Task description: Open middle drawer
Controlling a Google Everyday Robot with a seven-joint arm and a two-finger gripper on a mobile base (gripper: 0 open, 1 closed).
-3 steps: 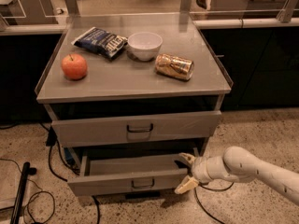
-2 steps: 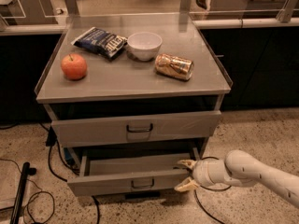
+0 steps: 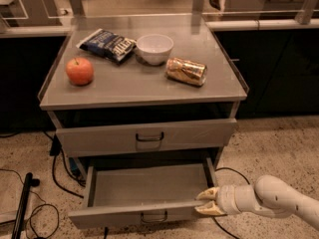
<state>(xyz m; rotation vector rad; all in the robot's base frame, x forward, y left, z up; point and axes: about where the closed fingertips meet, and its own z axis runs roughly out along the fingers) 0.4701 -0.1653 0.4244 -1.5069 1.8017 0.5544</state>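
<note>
The middle drawer (image 3: 134, 214) is a shallow grey drawer with a small dark bar handle, and it stands pulled well out of the cabinet. Its inside (image 3: 149, 183) is bare. My gripper (image 3: 206, 202) comes in from the lower right on a white arm. Its two tan fingers (image 3: 208, 193) hold the right end of the drawer's front panel between them, one above and one below. The taller top drawer (image 3: 144, 136) above it is closed. The lowest drawer is hidden beneath the open one.
On the cabinet top (image 3: 139, 86) are an apple (image 3: 79, 71), a dark snack bag (image 3: 107, 44), a white bowl (image 3: 154, 49) and a can on its side (image 3: 186, 71). Black cables (image 3: 55, 173) and a black pole (image 3: 22, 203) lie on the floor at left.
The middle drawer has come further out towards the camera, and my gripper has moved with it at its right end. The things on top have not moved.
</note>
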